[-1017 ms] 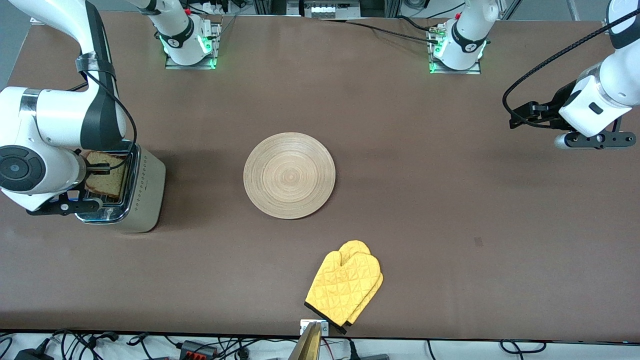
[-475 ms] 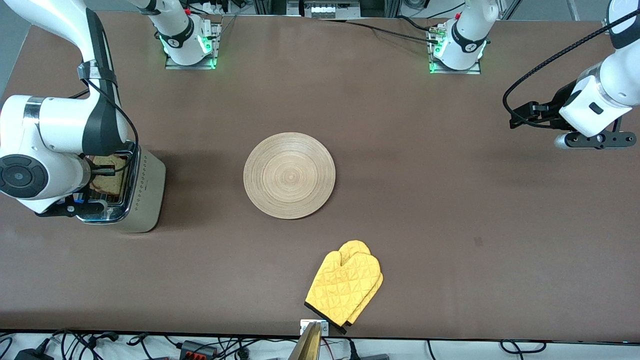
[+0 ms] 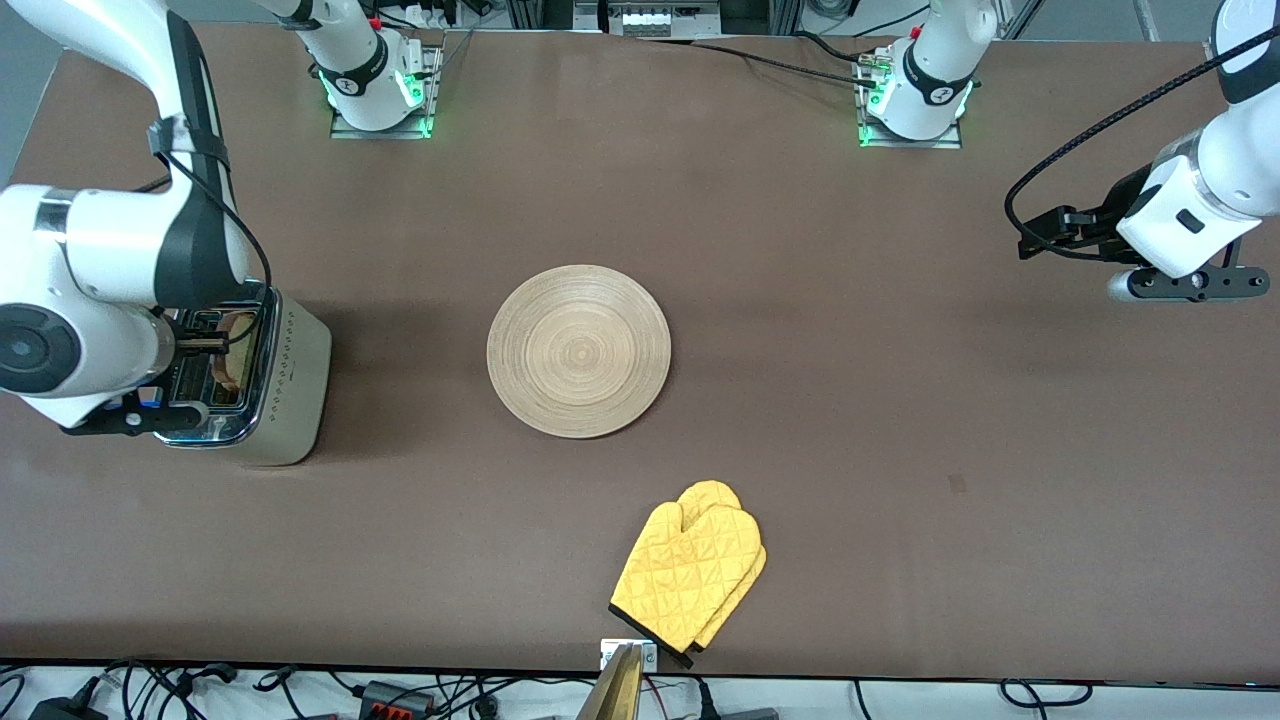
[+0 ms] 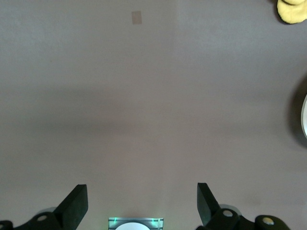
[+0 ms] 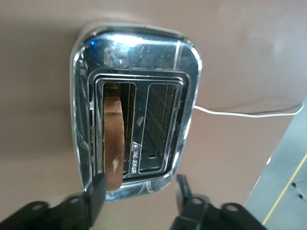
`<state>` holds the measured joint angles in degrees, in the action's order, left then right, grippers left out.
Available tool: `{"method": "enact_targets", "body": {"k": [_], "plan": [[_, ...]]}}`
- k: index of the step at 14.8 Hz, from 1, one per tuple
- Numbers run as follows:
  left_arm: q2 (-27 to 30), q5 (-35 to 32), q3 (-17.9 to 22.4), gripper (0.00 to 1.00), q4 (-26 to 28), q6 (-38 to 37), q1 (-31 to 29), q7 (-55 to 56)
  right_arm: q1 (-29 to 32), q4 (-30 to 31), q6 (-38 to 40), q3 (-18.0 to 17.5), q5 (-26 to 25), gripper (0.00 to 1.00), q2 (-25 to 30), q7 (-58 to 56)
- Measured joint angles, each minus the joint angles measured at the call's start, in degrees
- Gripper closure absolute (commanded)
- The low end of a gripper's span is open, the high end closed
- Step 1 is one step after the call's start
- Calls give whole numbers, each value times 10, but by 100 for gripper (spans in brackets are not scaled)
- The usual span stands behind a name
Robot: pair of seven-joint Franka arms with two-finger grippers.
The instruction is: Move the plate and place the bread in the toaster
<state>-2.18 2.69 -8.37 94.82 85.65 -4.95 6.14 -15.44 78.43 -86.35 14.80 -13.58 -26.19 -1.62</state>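
1. The square slice of pale brown bread with a darker crust (image 5: 113, 136) stands on edge in one slot of the boxy cream-beige toaster with a shiny chrome top (image 5: 136, 110), its upper crust showing above the slot mouth. The toaster stands at the right arm's end of the brown desk (image 3: 800, 420).

2. The right gripper (image 5: 139, 191) hovers just over the toaster. In the right wrist view its jaws stand apart, one on each side of the slice's end, and hold nothing; the bread looks released.

3. To finish this step well, I would lift the right gripper straight up, jaws kept spread, so that neither one drags the crust or catches the chrome rim. A sideways pull could tip the slice or shift the toaster.

4. The slice seems to lean against one slot wall. If it has not dropped fully, a light downward touch on the top crust should seat it.

5. The large round light-wood plate with ring grain (image 3: 578, 350) lies bare at mid-desk, well apart from the toaster. A yellow quilted oven mitt (image 3: 690, 565) lies nearer the front camera than the plate.

6. The left gripper (image 4: 142, 203) waits over bare desk at the left arm's end, jaws wide and holding nothing.
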Motion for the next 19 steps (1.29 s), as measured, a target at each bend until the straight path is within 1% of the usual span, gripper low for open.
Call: {"method": "enact_targets", "body": {"k": [3, 6, 10, 13, 15, 19], "plan": [[0, 0, 0, 0, -2, -24, 0, 0, 3, -19, 6, 4, 26, 0, 28, 0], [0, 0, 0, 0, -7, -24, 0, 0, 9, -34, 6, 5, 56, 0, 49, 0], [-3, 0, 0, 0, -9, 15, -2, 0, 24, -68, 7, 5, 106, 0, 59, 0], [-6, -6, 0, 0, -13, 22, -3, 0, 43, -77, 7, 5, 149, 0, 64, -1], [-6, -15, -1, 0, -19, 34, -3, -2, 49, -79, 7, 5, 159, 0, 65, -1], [-4, -52, -25, 0, -24, 41, -2, -4, 57, -83, -9, 1, 179, 0, 66, 0]]}}
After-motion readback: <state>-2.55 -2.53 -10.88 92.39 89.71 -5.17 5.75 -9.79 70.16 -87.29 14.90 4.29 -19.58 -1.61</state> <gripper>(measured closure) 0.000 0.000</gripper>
